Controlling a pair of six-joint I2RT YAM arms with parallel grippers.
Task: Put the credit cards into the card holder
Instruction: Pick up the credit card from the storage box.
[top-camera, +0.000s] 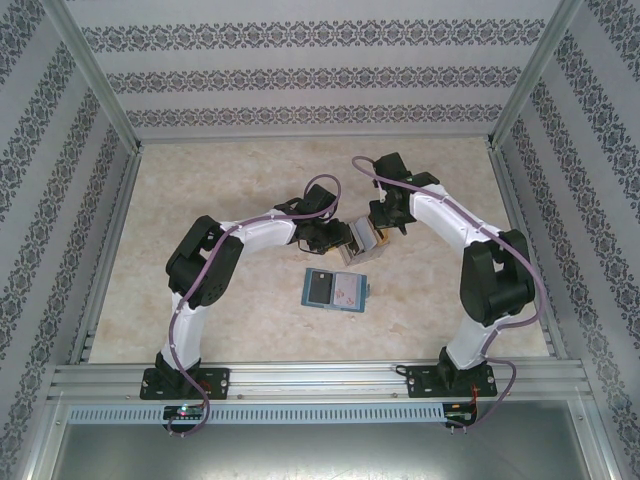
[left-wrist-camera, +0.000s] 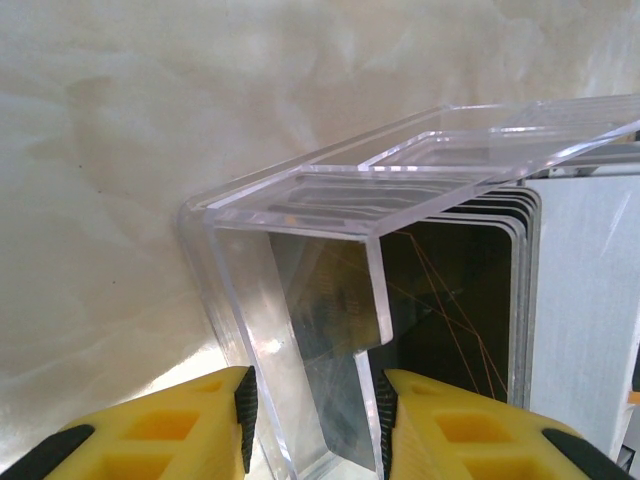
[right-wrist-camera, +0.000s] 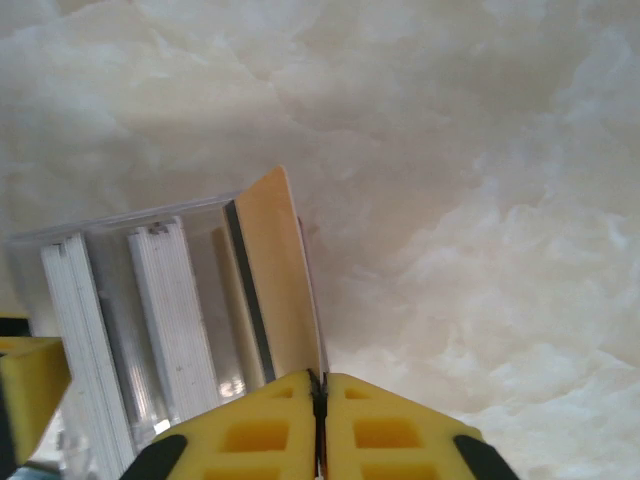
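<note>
Top external view had the left jaws clamped on one wall of a clear box (left-wrist-camera: 290, 300), grey cards (left-wrist-camera: 585, 300) stacked upright inside it. Just nearer, the teal card holder (top-camera: 335, 290) lay open flat on the desk (top-camera: 200, 180). Rightward, the right jaws were closing on an orange card (right-wrist-camera: 280, 270) standing at the box's end.

The jaws are closing on an orange card (right-wrist-camera: 275, 270) — beside it, grey cards (right-wrist-camera: 175, 310) stacked in a clear box (right-wrist-camera: 110, 225).
</note>
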